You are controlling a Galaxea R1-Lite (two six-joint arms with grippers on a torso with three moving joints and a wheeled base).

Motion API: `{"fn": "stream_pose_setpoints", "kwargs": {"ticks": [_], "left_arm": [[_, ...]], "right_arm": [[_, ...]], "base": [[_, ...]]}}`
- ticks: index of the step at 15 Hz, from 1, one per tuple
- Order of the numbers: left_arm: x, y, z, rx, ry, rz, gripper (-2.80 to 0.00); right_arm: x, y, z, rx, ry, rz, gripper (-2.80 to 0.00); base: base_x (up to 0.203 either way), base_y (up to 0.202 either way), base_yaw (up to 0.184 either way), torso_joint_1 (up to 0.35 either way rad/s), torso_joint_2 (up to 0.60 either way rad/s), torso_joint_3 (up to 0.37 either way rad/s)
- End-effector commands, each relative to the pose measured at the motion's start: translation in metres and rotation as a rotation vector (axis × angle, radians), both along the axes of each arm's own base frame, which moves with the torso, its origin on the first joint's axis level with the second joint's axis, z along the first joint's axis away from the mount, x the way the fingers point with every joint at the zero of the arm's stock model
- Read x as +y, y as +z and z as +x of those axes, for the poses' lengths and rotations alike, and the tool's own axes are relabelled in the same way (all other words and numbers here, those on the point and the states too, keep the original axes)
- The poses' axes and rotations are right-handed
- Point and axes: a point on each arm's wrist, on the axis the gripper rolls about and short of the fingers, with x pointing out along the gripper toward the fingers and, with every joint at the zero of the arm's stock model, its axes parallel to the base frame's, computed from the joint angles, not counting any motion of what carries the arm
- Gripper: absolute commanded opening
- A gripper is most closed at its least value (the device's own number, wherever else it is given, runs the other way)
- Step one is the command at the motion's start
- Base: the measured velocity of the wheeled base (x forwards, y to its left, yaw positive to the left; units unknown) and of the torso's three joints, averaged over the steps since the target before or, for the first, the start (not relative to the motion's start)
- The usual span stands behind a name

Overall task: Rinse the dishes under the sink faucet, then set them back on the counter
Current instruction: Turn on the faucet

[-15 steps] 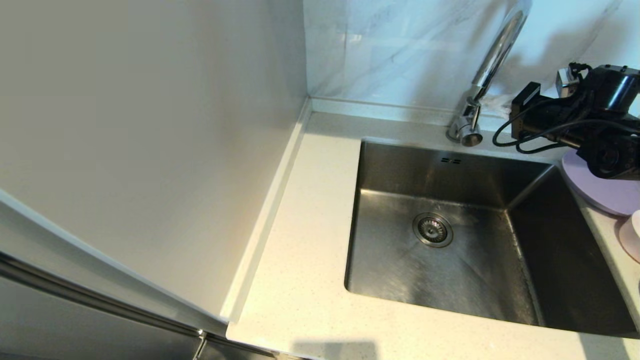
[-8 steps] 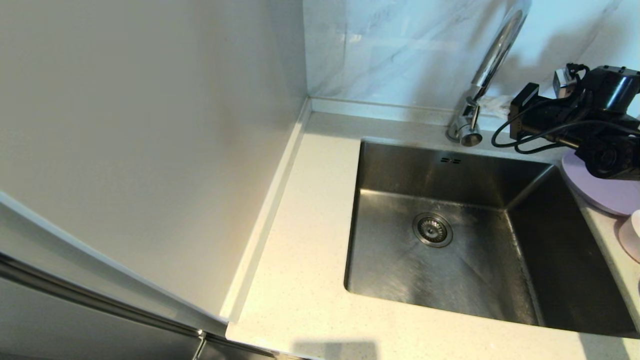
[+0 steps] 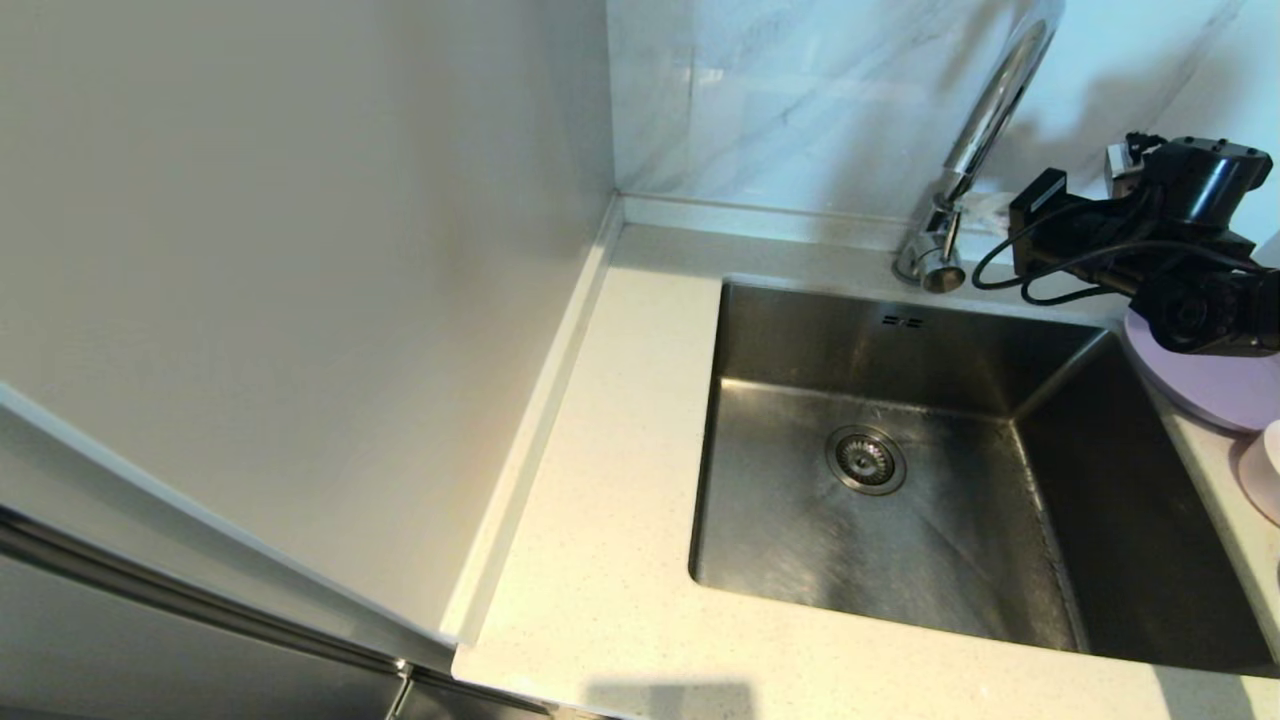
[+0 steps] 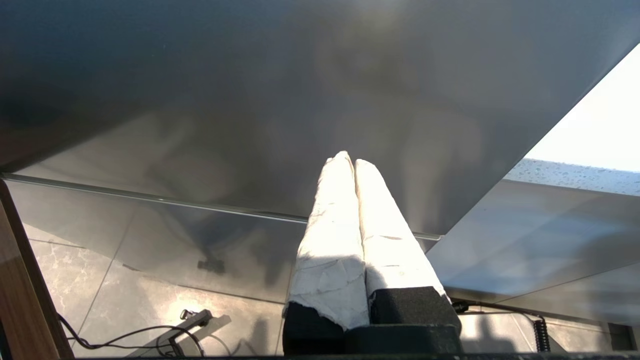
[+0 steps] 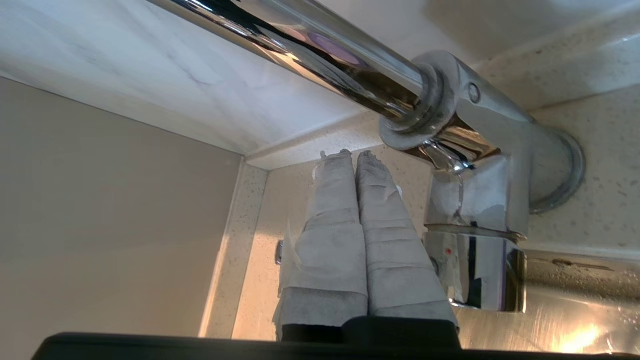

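The steel sink [image 3: 930, 550] is set in the off-white counter [image 3: 620, 430], with nothing in the basin. The chrome faucet [image 3: 985, 110] rises behind it. My right gripper [image 3: 975, 205] is shut with nothing in it, and its taped fingertips sit right beside the faucet's base. In the right wrist view the gripper [image 5: 352, 154] lies alongside the faucet's base [image 5: 505, 145] and lever [image 5: 475, 270]. Of the dishes, a lavender plate [image 3: 1210, 390] and a pale pink cup [image 3: 1265, 480] rest on the counter right of the sink, partly under my right arm. My left gripper [image 4: 350, 159] is shut and hangs low.
A beige wall panel [image 3: 300, 250] stands along the counter's left side, and a marble backsplash [image 3: 800, 100] runs behind the faucet. The left wrist view shows a grey cabinet front [image 4: 250, 100] and a tiled floor with a cable [image 4: 150, 330].
My right arm has moved a little to the left, bringing its shut fingers closer to the faucet's base. The plate, the cup and the sink are unchanged.
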Motion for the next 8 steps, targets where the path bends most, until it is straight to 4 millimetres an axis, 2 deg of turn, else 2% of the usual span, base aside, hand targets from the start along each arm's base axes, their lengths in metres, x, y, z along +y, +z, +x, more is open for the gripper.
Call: {"fn": "stream_pose_setpoints", "kwargs": {"ticks": [1, 8], "left_arm": [[0.0, 0.0, 0.0, 0.0, 0.0, 0.0, -2.8], [0.0, 0.0, 0.0, 0.0, 0.001, 0.0, -2.8]], "right_arm": [[0.001, -0.004, -0.001, 0.018, 0.009, 0.006, -2.8], [0.001, -0.013, -0.011, 0.071, 0.083, -0.029, -2.8]], "base": [[0.0, 0.0, 0.0, 0.0, 0.0, 0.0], [0.0, 0.0, 0.0, 0.0, 0.0, 0.0]]}}
